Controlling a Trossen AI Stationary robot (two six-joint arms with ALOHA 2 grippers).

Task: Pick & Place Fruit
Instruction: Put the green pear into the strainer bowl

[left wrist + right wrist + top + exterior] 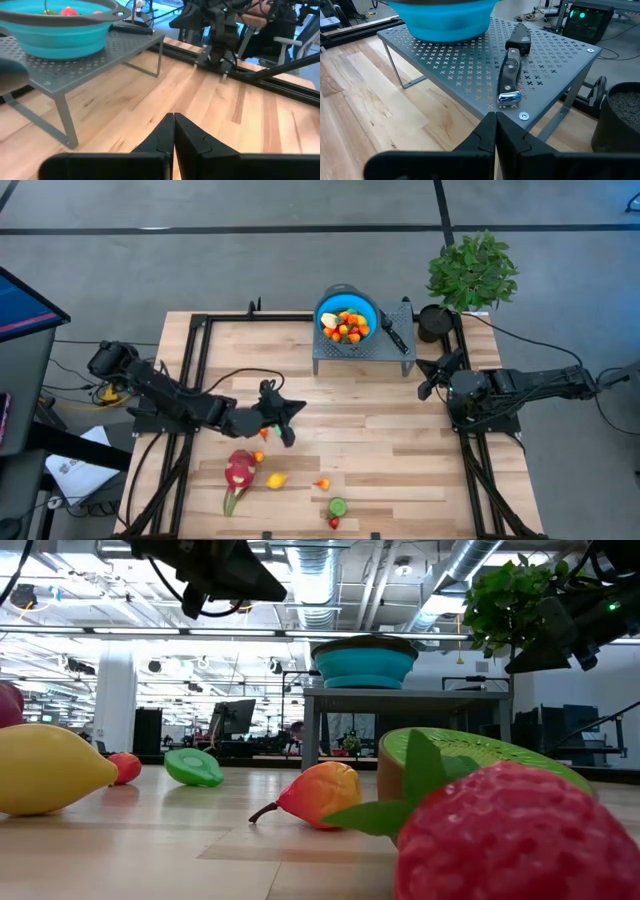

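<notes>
Short of the bowl (347,317), your left gripper (285,411) hangs pressed together and empty, as does the right gripper (428,377) beside it, while fruit (240,470) waits far from the bowl.

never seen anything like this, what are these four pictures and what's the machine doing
It is a robot with two dark arms at a wooden table. One picture looks straight down, one sits at table height, and two come from cameras on the wrists. The left gripper hangs over the middle of the table, shut and empty. The right gripper waits near the grey metal stand, also shut and empty. On the stand are a blue bowl of small toy fruit and a black-handled knife. More fruit lies loose at the near edge, including a dragon fruit, a lemon and a strawberry. A potted plant stands at the corner.
</notes>
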